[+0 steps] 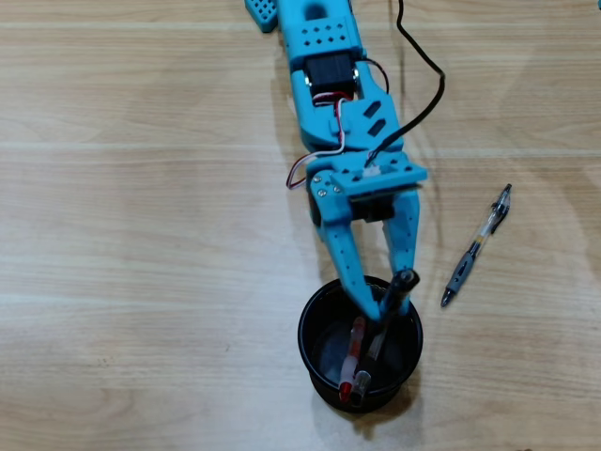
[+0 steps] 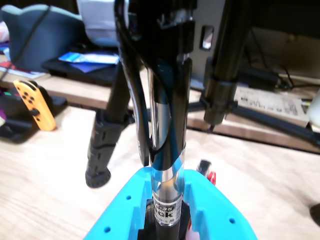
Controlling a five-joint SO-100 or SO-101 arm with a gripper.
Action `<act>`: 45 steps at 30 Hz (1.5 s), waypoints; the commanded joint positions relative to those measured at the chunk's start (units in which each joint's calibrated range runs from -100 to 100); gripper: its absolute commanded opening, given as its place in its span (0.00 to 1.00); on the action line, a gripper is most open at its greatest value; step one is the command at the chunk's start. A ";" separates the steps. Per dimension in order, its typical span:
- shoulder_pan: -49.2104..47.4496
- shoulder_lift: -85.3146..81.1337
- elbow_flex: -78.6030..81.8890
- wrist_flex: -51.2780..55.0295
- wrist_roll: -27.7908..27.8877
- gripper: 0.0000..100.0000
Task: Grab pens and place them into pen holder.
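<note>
In the overhead view my blue gripper (image 1: 383,299) hangs over the pen holder (image 1: 310,331), a round black cup near the table's front edge. It is shut on a black pen (image 1: 396,293) that slants down into the cup. The wrist view shows that pen (image 2: 167,150) upright between my blue fingers (image 2: 125,205). A red and clear pen (image 1: 354,349) leans inside the cup, its red end (image 2: 210,176) peeking past my right finger. A clear pen with a grey grip (image 1: 477,246) lies on the table to the right of the cup.
A black cable (image 1: 424,75) trails along the arm's right side. In the wrist view, black tripod legs (image 2: 102,150) stand on the table ahead, and an orange game controller (image 2: 35,105) lies among clutter at the far left.
</note>
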 commanded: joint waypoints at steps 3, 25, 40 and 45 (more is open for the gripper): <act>0.31 0.54 -0.21 -1.25 -0.27 0.07; -7.56 -14.16 -1.03 39.66 -0.22 0.02; -22.92 -11.69 0.96 48.04 -16.55 0.02; -26.49 -8.98 -0.12 52.87 -26.24 0.02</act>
